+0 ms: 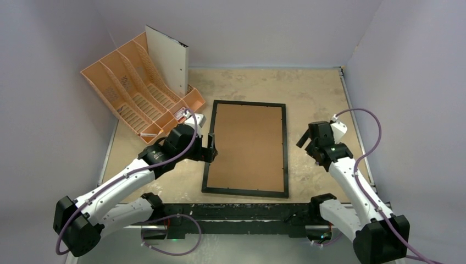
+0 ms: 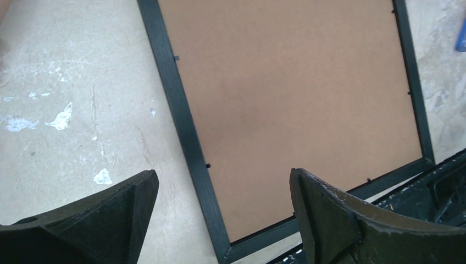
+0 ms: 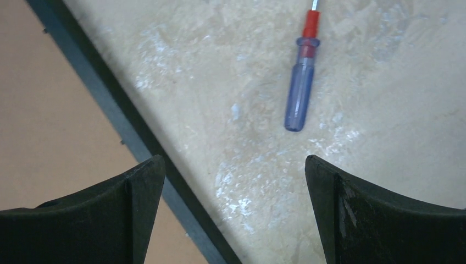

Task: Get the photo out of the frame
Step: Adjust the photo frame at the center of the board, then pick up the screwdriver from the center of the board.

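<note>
The black frame (image 1: 250, 103) lies face down in the middle of the table, its brown backing board (image 1: 247, 147) facing up. The photo is hidden. My left gripper (image 1: 211, 147) hovers open over the frame's left rail (image 2: 187, 126), straddling that rail near its near corner, nothing between the fingers; in the left wrist view the left gripper (image 2: 222, 176) shows wide jaws. My right gripper (image 1: 305, 144) stands open just right of the frame. In the right wrist view the right gripper (image 3: 233, 162) is over bare table beside the frame's right rail (image 3: 104, 99).
An orange file organiser (image 1: 134, 91) stands at the back left with a white sheet (image 1: 167, 60) upright in it. A blue-handled screwdriver (image 3: 300, 93) with a red collar lies on the table right of the frame. Grey walls enclose the table.
</note>
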`<state>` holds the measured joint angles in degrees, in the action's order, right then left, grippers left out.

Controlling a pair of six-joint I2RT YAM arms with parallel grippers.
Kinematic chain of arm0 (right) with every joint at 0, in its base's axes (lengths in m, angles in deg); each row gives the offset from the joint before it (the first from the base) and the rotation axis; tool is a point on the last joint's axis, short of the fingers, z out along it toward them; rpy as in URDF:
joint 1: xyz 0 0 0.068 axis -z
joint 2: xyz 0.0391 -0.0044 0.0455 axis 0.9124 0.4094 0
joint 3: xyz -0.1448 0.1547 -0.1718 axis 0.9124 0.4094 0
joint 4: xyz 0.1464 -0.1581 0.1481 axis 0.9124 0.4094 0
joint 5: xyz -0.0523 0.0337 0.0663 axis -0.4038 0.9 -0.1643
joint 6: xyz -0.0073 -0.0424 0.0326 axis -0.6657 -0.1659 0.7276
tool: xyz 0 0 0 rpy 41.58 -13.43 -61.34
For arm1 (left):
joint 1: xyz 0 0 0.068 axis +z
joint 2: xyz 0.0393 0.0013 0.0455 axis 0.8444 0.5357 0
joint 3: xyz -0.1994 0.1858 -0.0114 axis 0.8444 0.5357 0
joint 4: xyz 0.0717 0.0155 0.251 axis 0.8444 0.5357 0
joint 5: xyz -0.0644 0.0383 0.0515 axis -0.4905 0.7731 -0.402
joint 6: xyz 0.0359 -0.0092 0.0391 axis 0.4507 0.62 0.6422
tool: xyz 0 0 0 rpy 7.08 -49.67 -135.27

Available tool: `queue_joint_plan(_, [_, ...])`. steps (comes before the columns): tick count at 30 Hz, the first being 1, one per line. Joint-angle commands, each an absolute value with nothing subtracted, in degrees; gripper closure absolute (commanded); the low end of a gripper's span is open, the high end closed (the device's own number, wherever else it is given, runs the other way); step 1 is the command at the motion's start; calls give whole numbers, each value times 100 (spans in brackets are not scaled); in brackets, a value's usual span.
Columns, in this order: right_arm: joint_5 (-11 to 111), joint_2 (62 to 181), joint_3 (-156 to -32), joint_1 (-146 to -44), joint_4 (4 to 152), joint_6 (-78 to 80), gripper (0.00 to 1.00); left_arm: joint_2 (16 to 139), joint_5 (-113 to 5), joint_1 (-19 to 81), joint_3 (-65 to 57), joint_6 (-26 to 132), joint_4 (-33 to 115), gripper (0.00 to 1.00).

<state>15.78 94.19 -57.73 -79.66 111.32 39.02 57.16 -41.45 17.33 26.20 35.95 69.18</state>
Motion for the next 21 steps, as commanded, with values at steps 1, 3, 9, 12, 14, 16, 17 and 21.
queue_joint_plan(1, [1429, 9450, -5715, -7462, 11361, 3916, 1, 5863, -3969, 1709, 2342, 3935, 7119, 6])
queue_joint_plan(3, [1564, 9528, -5693, -7236, 11335, 3928, 1, 5905, -4000, 1717, 2340, 3929, 7113, 6])
queue_joint_plan(9, [2136, 9838, -5505, -6524, 10903, 3850, 9, 5889, -4013, 1714, 2292, 3964, 7172, 6])
queue_joint_plan(12, [2319, 10108, -5444, -6263, 10627, 3794, 16, 5882, -3998, 1713, 2291, 3964, 7179, 6])
queue_joint_plan(14, [2279, 10294, -5469, -6214, 10539, 3748, 18, 5882, -3976, 1716, 2326, 3913, 7170, 6])
queue_joint_plan(16, [2264, 10466, -5453, -6113, 10327, 3632, 24, 5887, -4056, 1717, 2415, 3861, 7056, 6])
queue_joint_plan(17, [2245, 10579, -5493, -6053, 10326, 3575, 26, 5901, -4125, 1713, 2437, 3863, 6992, 6])
queue_joint_plan(21, [2213, 10969, -5648, -5957, 10175, 3362, 33, 5961, -4090, 1709, 2386, 3878, 7020, 6])
